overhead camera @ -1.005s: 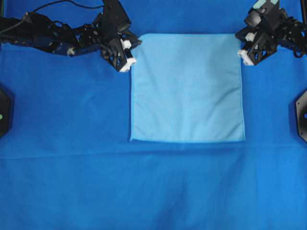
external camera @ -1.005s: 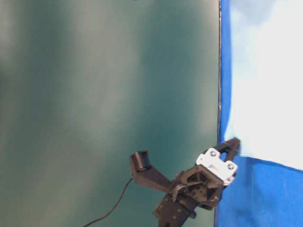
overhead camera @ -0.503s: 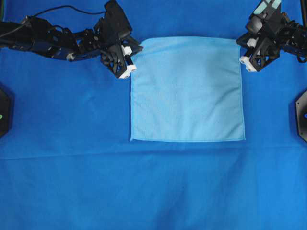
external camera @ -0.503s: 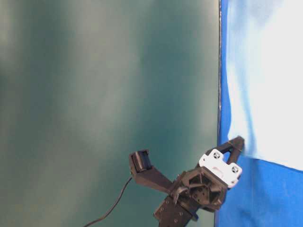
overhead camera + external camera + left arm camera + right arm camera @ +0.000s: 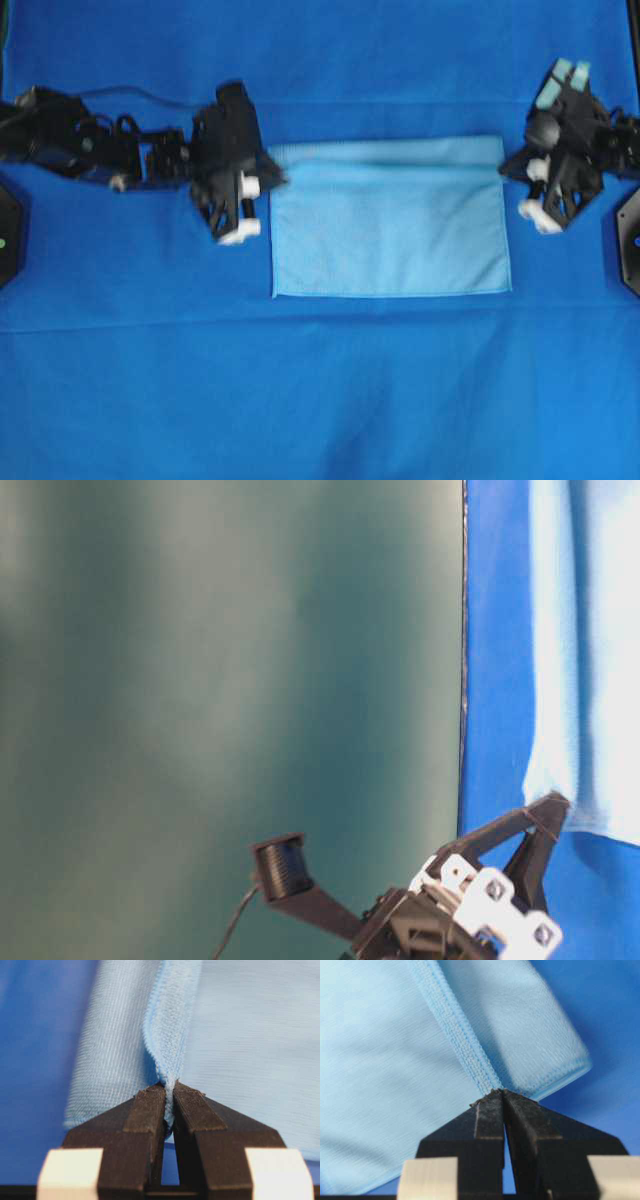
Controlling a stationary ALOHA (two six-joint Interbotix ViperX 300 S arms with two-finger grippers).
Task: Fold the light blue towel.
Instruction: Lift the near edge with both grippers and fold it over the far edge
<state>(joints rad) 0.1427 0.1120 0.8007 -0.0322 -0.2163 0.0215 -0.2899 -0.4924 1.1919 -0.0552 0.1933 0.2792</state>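
Royal-blue table covering [image 5: 320, 400] spread flat; dark green wall [image 5: 230, 680] behind.

The light blue towel [image 5: 390, 225] is lying on the table covering [image 5: 320, 390] over the worktop, a little toward twelve o'clock of centre. The left hand [image 5: 268, 178] is sitting at the towel's ten o'clock corner, pinching the hem [image 5: 167, 1060]. The right hand [image 5: 510, 168] is sitting at the two o'clock corner, pinching there too. The far edge is lying doubled toward six o'clock.
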